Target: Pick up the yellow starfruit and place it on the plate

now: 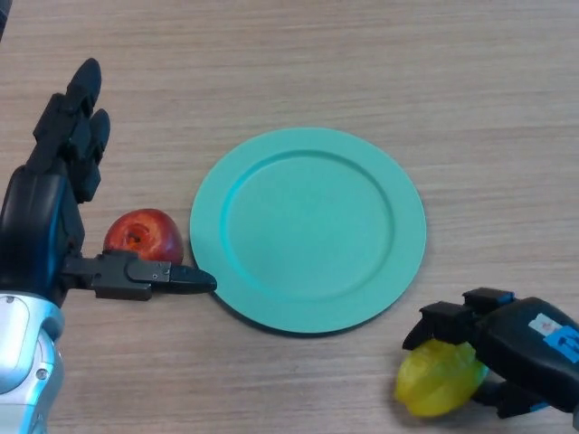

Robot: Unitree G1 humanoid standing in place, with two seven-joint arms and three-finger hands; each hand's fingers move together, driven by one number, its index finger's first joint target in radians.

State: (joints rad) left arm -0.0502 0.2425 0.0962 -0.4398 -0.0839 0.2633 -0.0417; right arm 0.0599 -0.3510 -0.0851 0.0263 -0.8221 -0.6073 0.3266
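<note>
Nearest the camera, just off the plate's [308, 145] near-right rim, the right robot hand [520, 348] has its fingers curled over the yellow starfruit [439, 380], clamped on it from above and from the right. The starfruit is apart from the plate; whether it rests on the wood [298, 54] or is lifted cannot be told. The teal plate lies flat on the table with nothing on it. Against the plate's left rim is a red apple [140, 233]. The left robot hand [54, 181] stands beside the apple on the side away from the plate, fingers straight and apart, pointing away from the camera, its thumb reaching in front of the apple toward the plate's edge.
</note>
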